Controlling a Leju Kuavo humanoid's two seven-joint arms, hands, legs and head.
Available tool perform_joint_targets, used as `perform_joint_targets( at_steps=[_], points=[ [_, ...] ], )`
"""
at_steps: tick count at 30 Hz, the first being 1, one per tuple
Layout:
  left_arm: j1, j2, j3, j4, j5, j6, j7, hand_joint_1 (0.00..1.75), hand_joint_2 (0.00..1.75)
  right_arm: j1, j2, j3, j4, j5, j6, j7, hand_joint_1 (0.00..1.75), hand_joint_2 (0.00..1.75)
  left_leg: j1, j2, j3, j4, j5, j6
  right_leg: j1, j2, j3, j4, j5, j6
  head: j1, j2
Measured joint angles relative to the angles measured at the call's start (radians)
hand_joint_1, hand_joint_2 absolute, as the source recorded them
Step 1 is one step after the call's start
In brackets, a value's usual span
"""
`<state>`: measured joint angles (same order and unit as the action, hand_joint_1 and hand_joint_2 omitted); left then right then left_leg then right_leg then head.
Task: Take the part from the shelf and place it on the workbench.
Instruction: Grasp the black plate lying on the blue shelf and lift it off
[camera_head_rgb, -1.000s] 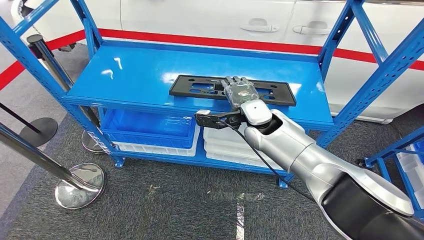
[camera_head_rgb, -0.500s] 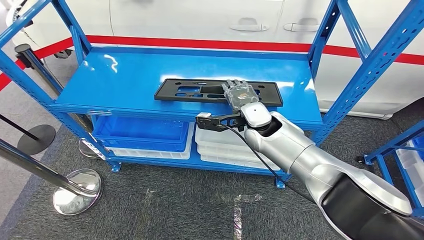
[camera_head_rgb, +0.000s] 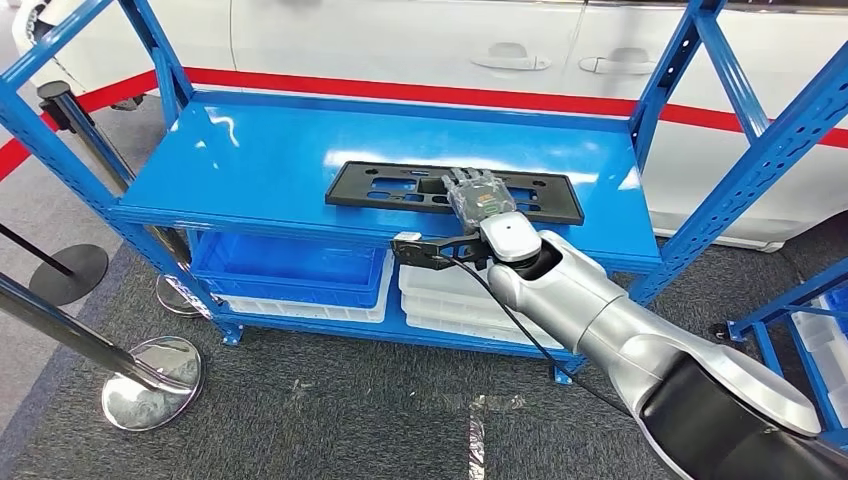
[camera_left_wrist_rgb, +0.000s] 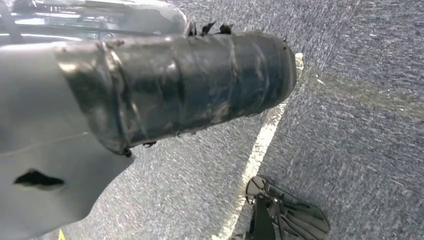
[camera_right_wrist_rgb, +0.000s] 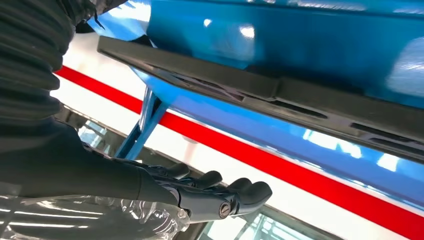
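no readable text, labels, brand names, numbers or signs anywhere, neither in the head view nor in either wrist view

A flat black rectangular plate holder (camera_head_rgb: 455, 190) with cut-out slots lies lengthwise on the blue shelf's (camera_head_rgb: 270, 160) top deck, near its front edge.

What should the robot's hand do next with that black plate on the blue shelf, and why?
Probably lower and close its fingers on the black part. The right hand is above the part's middle with fingers extended, and in the right wrist view they look apart from it, so it seems not yet gripped on the shelf.
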<state>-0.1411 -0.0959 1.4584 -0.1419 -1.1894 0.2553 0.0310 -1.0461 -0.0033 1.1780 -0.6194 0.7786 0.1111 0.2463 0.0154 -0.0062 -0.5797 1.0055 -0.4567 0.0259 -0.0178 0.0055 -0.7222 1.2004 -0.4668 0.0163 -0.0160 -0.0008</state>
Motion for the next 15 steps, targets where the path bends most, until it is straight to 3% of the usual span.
perform_joint_targets(
  at_steps=[2,3,7,9,11,12,13,15],
  points=[
    [0.0,0.0,0.0,0.0,0.0,0.001,-0.002,0.0,0.0,0.0,0.0,0.0,0.003,0.001,-0.006,-0.003,0.0,1.75,0.0,-0.002,-0.001,0.013,-0.013,-0.011,0.0,0.0,0.055,-0.113,0.041,-0.002,0.001,0.0],
    [-0.001,0.0,0.0,0.0,0.0,0.001,-0.003,0.0,0.0,0.0,0.001,0.0,0.004,0.002,-0.008,-0.005,0.0,1.75,-0.001,-0.002,-0.003,0.017,-0.017,-0.018,0.002,0.001,0.068,-0.141,0.045,-0.005,0.0,0.0],
    [-0.001,-0.001,0.001,0.0,0.005,0.002,-0.006,0.0,0.0,0.003,0.003,0.0,0.007,0.006,-0.009,-0.01,0.0,1.75,0.001,0.0,-0.007,0.025,-0.029,-0.038,0.004,0.004,0.078,-0.159,0.041,-0.028,-0.004,0.0],
    [-0.001,-0.004,0.001,0.0,0.007,0.002,-0.005,0.0,0.0,0.003,0.004,0.0,0.008,0.007,-0.009,-0.012,0.0,1.75,0.002,0.002,-0.041,0.097,-0.066,-0.045,0.001,0.004,0.086,-0.165,0.041,-0.038,-0.007,0.0],
    [-0.001,-0.004,0.001,0.0,0.006,0.002,-0.004,0.0,0.0,0.005,0.004,0.0,0.01,0.009,-0.008,-0.014,0.0,1.75,0.002,0.002,-0.109,0.225,-0.112,-0.051,0.003,0.004,0.091,-0.166,0.037,-0.045,-0.009,0.0],
    [-0.001,-0.004,0.001,0.0,0.005,0.002,-0.004,0.0,0.0,0.007,0.004,0.0,0.011,0.009,-0.008,-0.015,0.0,1.75,0.002,0.002,-0.138,0.272,-0.119,-0.052,0.004,0.003,0.094,-0.166,0.034,-0.047,-0.009,0.0],
    [0.001,-0.004,0.001,0.0,0.004,0.001,-0.003,0.0,0.0,0.01,0.004,0.0,0.012,0.01,-0.008,-0.015,0.0,1.75,0.002,0.002,-0.153,0.287,-0.109,-0.052,0.005,0.004,0.097,-0.166,0.032,-0.048,-0.009,0.0],
    [0.002,-0.005,0.001,0.0,0.0,0.0,-0.003,0.0,0.0,0.012,0.005,0.0,0.013,0.011,-0.008,-0.015,0.0,1.75,0.002,0.002,-0.128,0.207,-0.041,-0.049,0.005,0.005,0.105,-0.166,0.027,-0.047,-0.009,0.0]
  ],
)
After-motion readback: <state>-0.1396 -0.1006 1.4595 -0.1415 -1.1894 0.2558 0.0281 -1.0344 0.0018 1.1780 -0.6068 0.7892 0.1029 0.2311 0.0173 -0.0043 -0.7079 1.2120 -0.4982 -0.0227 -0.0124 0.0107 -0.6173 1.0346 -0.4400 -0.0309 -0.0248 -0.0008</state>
